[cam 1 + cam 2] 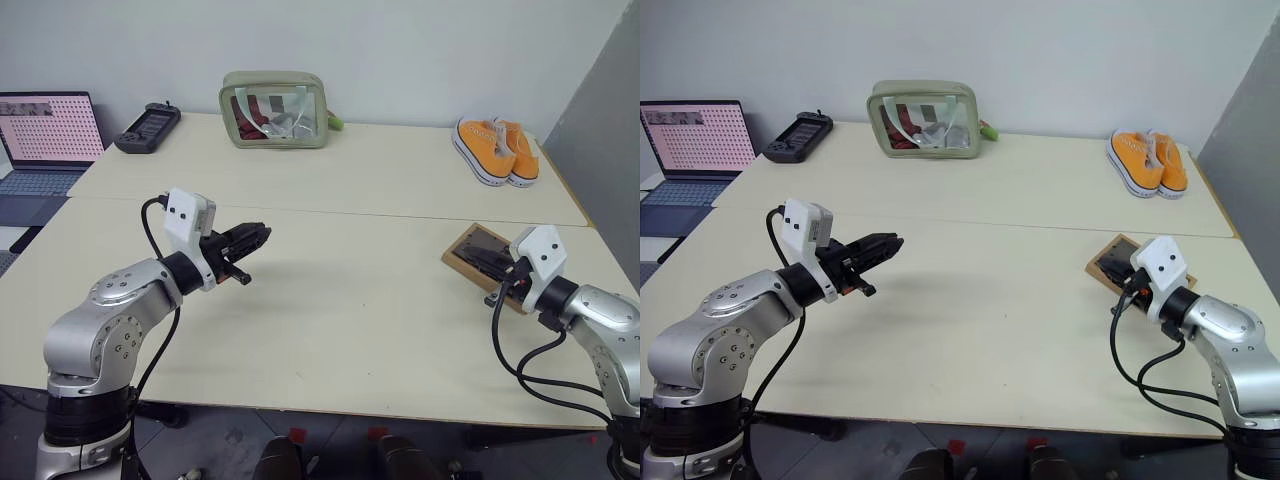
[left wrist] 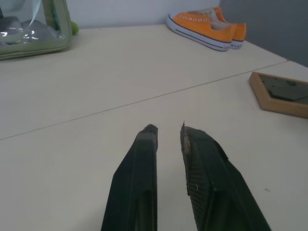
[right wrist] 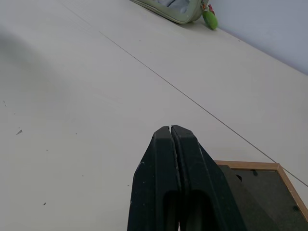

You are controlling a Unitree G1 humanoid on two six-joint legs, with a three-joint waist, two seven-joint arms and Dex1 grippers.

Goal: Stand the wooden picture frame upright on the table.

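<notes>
Wooden picture frame [image 1: 480, 255] — lying flat on the desk [image 1: 350, 300], dark grey panel up, light-wood border around it, near the desk's right edge on the near side of the thin seam line [image 1: 330, 211]. My right jaws [image 3: 171, 128] — fingers pressed together, holding nothing, raised over the desk just beside the frame, whose corner lies partly under them in the right wrist view. My left jaws [image 1: 262, 233] — on the left half of the desk, well apart from the frame, pointing toward the middle; the two black fingers [image 2: 144, 159] stand a narrow gap apart at the tips and hold nothing. Far half of the desk, beyond the seam: one pale green pouch [image 1: 274, 109] with a clear front, near the wall at centre; one pair of orange sneakers [image 1: 497, 150] with white soles, far right; one black handheld device [image 1: 147, 128], far left. Open laptop [image 1: 40, 140] — left of the desk, screen lit.
</notes>
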